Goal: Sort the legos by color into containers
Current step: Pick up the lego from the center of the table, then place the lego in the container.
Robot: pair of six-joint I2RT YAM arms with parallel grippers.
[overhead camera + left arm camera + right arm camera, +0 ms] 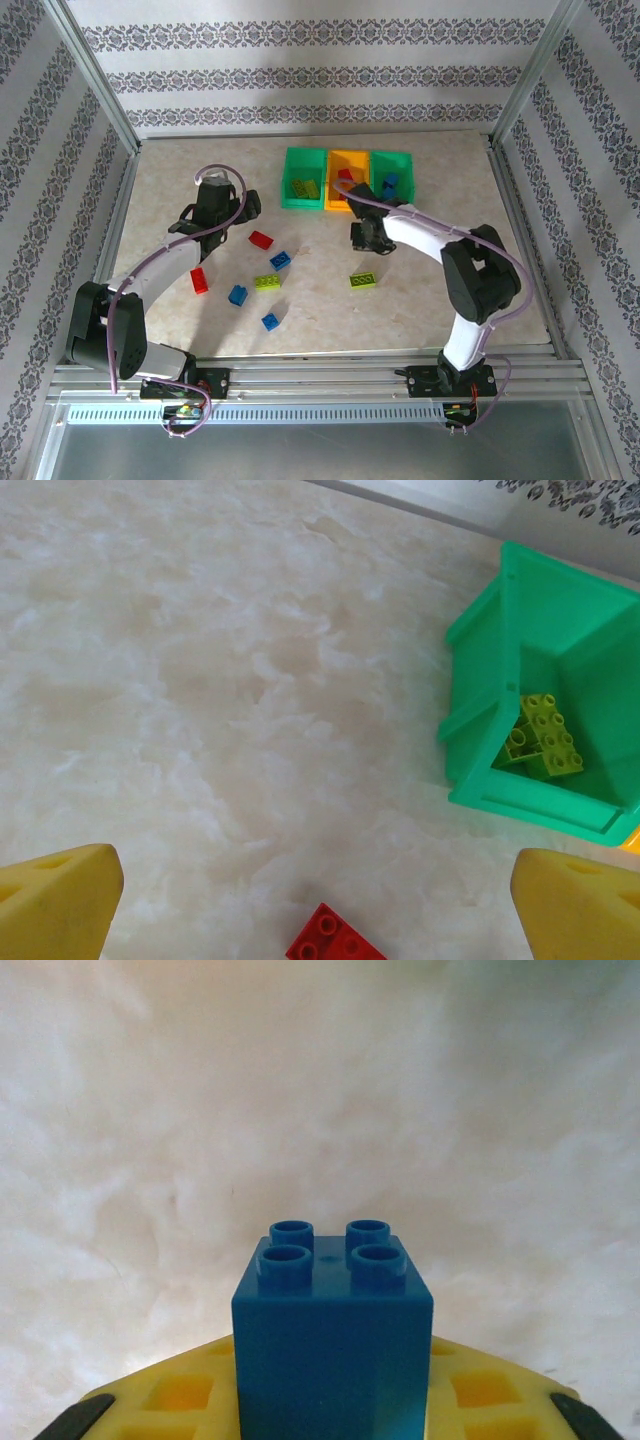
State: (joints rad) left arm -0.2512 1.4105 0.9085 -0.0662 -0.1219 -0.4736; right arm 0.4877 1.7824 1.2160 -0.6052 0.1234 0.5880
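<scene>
Three open-top rectangular bins in row, touching, at far side of counter (pixel 450 290): left green bin (pixel 288 180), orange-yellow bin (pixel 347 154), right green bin (pixel 392 154).
- Left green bin: lime bricks (pixel 540 740) inside.
- Orange-yellow bin: red brick (pixel 345 176) inside.
- Right green bin: blue brick (pixel 390 182) inside.

Loose on counter, scattered apart: two red legos (pixel 261 239), three blue legos (pixel 238 295), two lime legos (pixel 364 279).

Blue four-stud brick (pixel 332 1330), studs up, clamped in right gripper (pixel 332 1415).
</scene>
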